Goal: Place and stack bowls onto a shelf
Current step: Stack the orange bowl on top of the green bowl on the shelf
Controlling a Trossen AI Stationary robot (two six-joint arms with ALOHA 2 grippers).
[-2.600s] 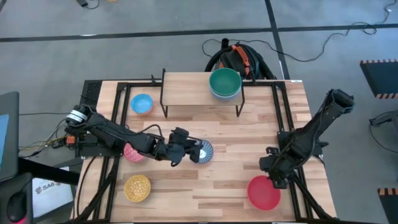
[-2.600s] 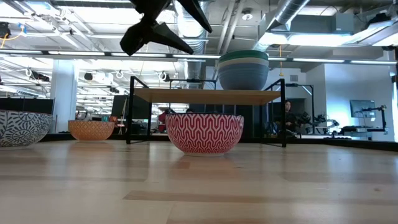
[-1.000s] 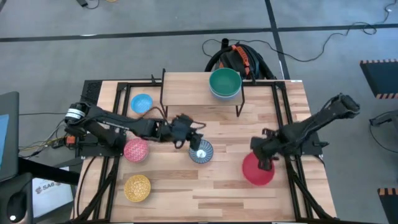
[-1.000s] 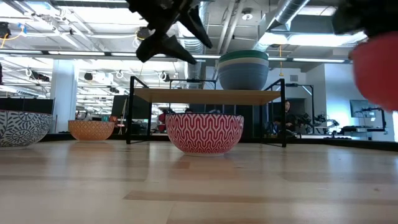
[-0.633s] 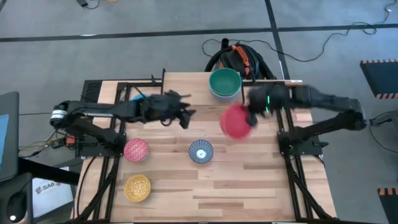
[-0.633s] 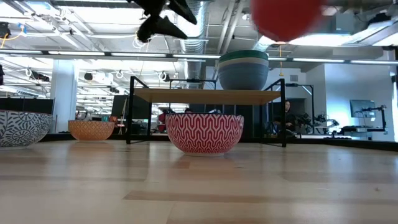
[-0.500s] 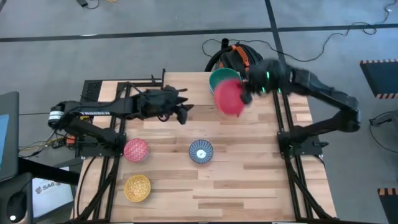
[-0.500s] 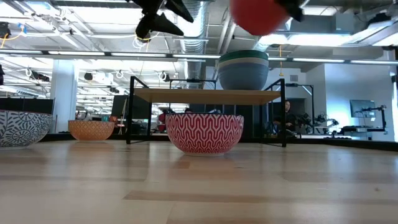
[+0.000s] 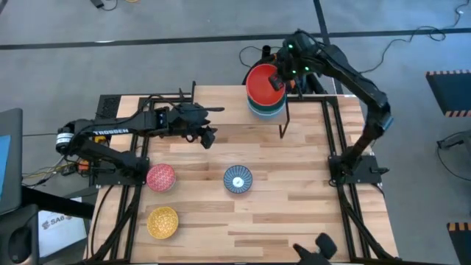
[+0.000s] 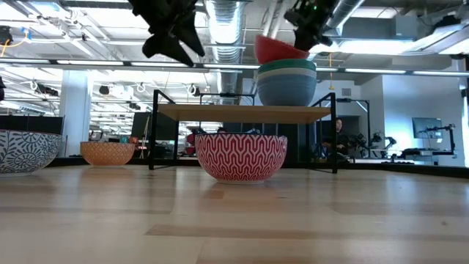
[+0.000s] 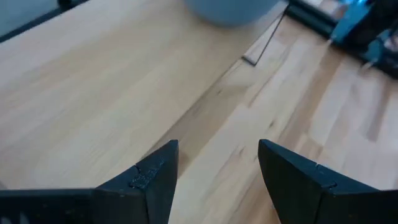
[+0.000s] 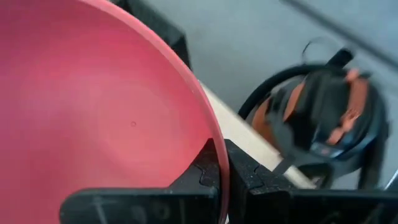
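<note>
The shelf stands at the table's far side. On its right end sits a stack of bowls with a green one on top. My right gripper is shut on a red bowl right over that stack. My left gripper hangs open and empty above the table by the shelf's near edge; its wrist view shows the board's edge and a light blue bowl on it. A pink patterned bowl, a blue-white one and a yellow one rest on their bases on the table. My right gripper pinches the red bowl's rim on its right side, one finger inside the bowl and one outside. The fingers come from above and from the right. The bowl is tilted, mouth up, its bottom sunk behind the green bowl's rim; whether it rests there I cannot tell.
A dark bag with orange parts lies on the floor behind the shelf. Black frame rails run along both table sides. Bare wood lies on the table's right half.
My right gripper has carried the red bowl up from the table's near right part toward the far edge, to just over the stack on the shelf. My left gripper, open throughout, has risen and drawn back from the blue-white bowl toward the shelf's near edge.
</note>
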